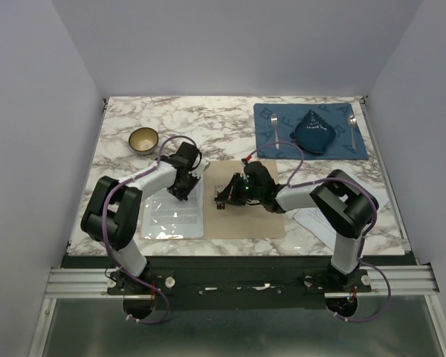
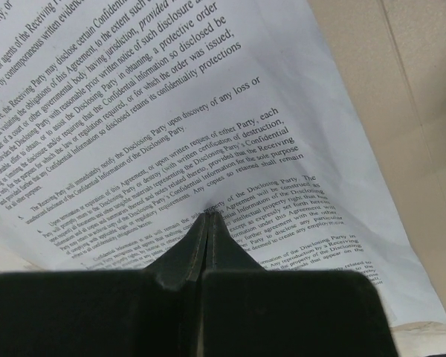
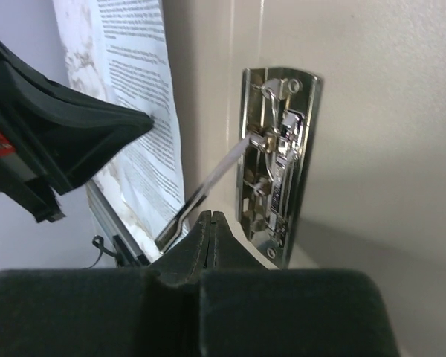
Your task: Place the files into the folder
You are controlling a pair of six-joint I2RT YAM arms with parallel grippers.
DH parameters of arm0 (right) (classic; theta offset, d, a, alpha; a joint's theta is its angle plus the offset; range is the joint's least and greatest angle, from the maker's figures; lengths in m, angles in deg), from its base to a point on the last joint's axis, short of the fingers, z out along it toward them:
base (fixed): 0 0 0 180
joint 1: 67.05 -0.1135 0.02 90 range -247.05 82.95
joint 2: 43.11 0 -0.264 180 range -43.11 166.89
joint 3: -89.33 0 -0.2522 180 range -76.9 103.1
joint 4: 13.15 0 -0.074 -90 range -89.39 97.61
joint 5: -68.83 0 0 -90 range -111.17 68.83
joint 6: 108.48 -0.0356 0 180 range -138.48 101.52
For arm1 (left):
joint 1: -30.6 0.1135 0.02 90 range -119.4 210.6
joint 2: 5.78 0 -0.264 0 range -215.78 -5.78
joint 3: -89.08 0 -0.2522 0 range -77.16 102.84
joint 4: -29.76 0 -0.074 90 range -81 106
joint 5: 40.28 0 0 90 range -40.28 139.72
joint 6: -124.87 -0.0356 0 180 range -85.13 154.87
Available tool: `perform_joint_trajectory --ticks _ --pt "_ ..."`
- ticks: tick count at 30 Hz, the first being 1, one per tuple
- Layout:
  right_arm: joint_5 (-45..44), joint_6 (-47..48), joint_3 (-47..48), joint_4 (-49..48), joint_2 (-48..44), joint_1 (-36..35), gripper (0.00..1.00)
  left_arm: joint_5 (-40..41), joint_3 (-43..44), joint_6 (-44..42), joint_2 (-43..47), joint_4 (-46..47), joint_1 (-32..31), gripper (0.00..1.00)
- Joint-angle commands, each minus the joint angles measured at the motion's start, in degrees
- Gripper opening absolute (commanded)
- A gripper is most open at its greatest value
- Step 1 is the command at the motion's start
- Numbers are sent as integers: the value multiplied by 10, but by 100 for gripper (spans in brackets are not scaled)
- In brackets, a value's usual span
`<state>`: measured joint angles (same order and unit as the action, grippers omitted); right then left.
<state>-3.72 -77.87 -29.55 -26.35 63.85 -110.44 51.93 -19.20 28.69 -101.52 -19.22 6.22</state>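
Observation:
The tan folder (image 1: 245, 216) lies open in the middle of the table. A printed white sheet of the files (image 1: 175, 216) lies over its left side. My left gripper (image 1: 184, 192) is shut, its tips touching the sheet (image 2: 149, 111), which puckers around the fingertips (image 2: 210, 216); the folder's card (image 2: 401, 89) shows at the upper right. My right gripper (image 1: 224, 199) is shut and empty over the spine, just below the metal clip (image 3: 279, 163), whose long lever (image 3: 208, 178) stands raised. The left gripper's finger (image 3: 97, 126) touches the sheet (image 3: 145, 67) there too.
More white sheets (image 1: 310, 220) lie under my right arm at the table's right. A blue placemat (image 1: 282, 141) at the back right carries a blue cloth item (image 1: 314, 132) and a fork and a spoon (image 1: 274, 123). A bowl (image 1: 143, 140) stands at the back left.

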Motion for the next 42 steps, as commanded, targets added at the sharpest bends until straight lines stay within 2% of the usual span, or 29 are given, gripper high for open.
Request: perform_joint_trajectory --ticks 1,23,26,29,30,32,33,35,37,38,39,41,42 --pt "-27 -24 23 -16 18 2 1 13 -19 -19 -5 11 1 0" --pt "-42 6 85 36 47 51 0 19 -36 -49 13 12 1 0" --pt "-44 19 97 59 41 53 0 20 -32 -51 16 9 1 0" --pt "-63 47 111 126 12 55 2 16 -24 -50 20 3 1 0" --pt "-90 66 114 177 -12 57 17 15 -22 -50 21 1 1 0" --pt "-125 88 128 242 -44 58 37 12 -17 -50 26 -3 1 0" --pt "-171 99 138 337 -57 58 51 12 -17 -50 28 -3 2 0" --pt "-241 125 164 431 -98 58 59 10 -18 -50 32 -4 3 0" --pt "-333 125 171 542 -139 61 75 9 -20 -50 35 -2 5 0" --pt "-364 118 173 579 -150 63 80 9 -21 -50 37 -1 5 0" --pt "-404 110 182 653 -156 74 82 9 -22 -50 39 1 6 0" --pt "-421 74 185 719 -156 94 82 8 -26 -50 42 0 7 0" --pt "-424 61 184 778 -151 116 75 7 -28 -49 44 2 7 0"
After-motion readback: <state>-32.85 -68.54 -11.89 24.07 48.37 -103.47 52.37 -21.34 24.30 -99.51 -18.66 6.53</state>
